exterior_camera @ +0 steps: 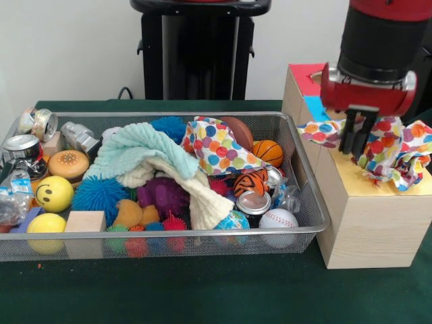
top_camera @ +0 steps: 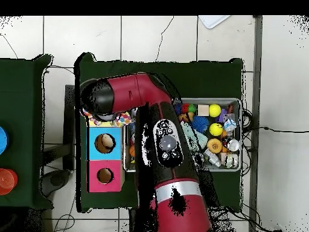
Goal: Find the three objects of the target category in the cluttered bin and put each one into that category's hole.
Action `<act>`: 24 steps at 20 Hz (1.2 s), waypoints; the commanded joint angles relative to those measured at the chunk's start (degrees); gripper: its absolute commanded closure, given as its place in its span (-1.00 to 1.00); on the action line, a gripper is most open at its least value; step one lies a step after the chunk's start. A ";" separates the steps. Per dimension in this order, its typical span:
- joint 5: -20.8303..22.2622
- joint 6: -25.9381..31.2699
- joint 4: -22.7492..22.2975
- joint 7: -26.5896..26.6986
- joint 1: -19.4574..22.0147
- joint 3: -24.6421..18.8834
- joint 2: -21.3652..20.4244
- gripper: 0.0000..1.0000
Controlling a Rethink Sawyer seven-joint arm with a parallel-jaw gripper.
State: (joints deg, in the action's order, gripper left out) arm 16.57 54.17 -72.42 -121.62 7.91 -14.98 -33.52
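Note:
The wire mesh bin [exterior_camera: 307,196] holds a heap of toys, and one polka-dot cloth [exterior_camera: 214,147] lies crumpled at its back middle. My gripper [exterior_camera: 358,150] stands over the yellow-topped box [exterior_camera: 378,223], to the right of the bin. It is shut on a bunched polka-dot cloth [exterior_camera: 399,152] that spreads across the box top and over its left edge. The cloth hides the round hole. In the overhead view my arm covers that box, and only cloth edges [top_camera: 125,118] show. I see no third cloth.
Fluffy mint and cream towels [exterior_camera: 152,158] drape over balls, cans and blocks in the bin. Behind the yellow top are the blue top [exterior_camera: 314,108] and the red top [exterior_camera: 307,74]; their holes [top_camera: 104,143] [top_camera: 104,176] show in the overhead view. The pedestal [exterior_camera: 196,54] stands behind the bin.

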 commanded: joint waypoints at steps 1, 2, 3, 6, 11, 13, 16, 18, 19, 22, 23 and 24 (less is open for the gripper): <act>-1.77 6.61 -8.70 1.73 0.04 -0.95 -3.30 1.00; -1.90 5.80 -8.92 1.28 -0.02 -1.03 -2.82 1.00; -2.02 4.78 -9.28 0.74 -0.04 -1.05 -2.32 1.00; -2.67 1.20 -10.46 -0.80 -0.06 -1.44 -0.49 1.00; -4.26 -4.44 -11.61 -1.26 0.94 -3.27 2.83 1.00; -3.56 -8.13 -11.00 -0.79 1.35 -3.64 5.70 1.00; -2.66 -10.31 -10.25 -1.91 0.58 -2.54 7.72 1.00; -3.00 -10.61 -9.74 -1.83 0.52 -2.59 8.74 1.00; -3.29 -10.88 -9.56 -1.68 0.60 -2.77 9.27 1.00; -4.40 -10.72 -8.21 -1.82 0.35 -2.97 10.89 1.00; -4.77 -10.82 -8.07 -2.13 0.10 -2.89 11.05 1.00; -5.07 -10.69 -7.84 -2.27 -0.08 -2.91 11.23 1.00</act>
State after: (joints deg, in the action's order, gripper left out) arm 12.51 46.04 -76.75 -121.62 7.79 -14.95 -30.76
